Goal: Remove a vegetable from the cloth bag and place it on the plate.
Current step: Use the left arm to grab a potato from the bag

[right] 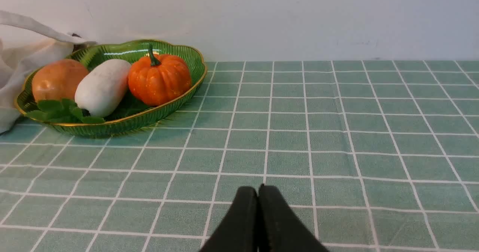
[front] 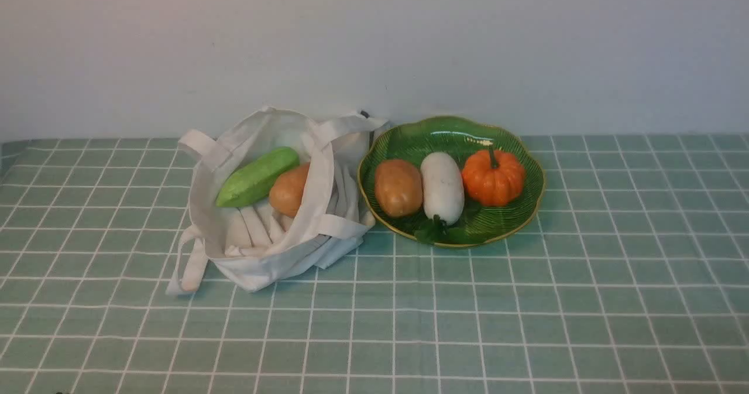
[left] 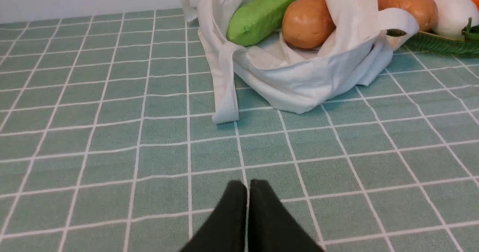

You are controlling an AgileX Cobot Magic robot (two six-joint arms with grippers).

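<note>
Left gripper (left: 247, 187): fingers pressed together, nothing between them, low over the checked cloth (left: 112, 151), short of the bag (left: 299, 83). Right gripper (right: 257, 190): likewise clenched and bare, well apart from the plate (right: 149, 119).

Bag: mouth slumped open, holding a cucumber (front: 257, 177) and a potato (front: 288, 191), which touch each other.

Plate: just beside the bag — carries a second potato (front: 398, 187), a white radish (front: 442, 187) and a pumpkin (front: 493, 177).

Step in hand, as I judge it: approach not yet begun. The next move calls for my left fingers to part, reach into the open mouth and close on the cucumber — clear of the strap (front: 319, 171).
</note>
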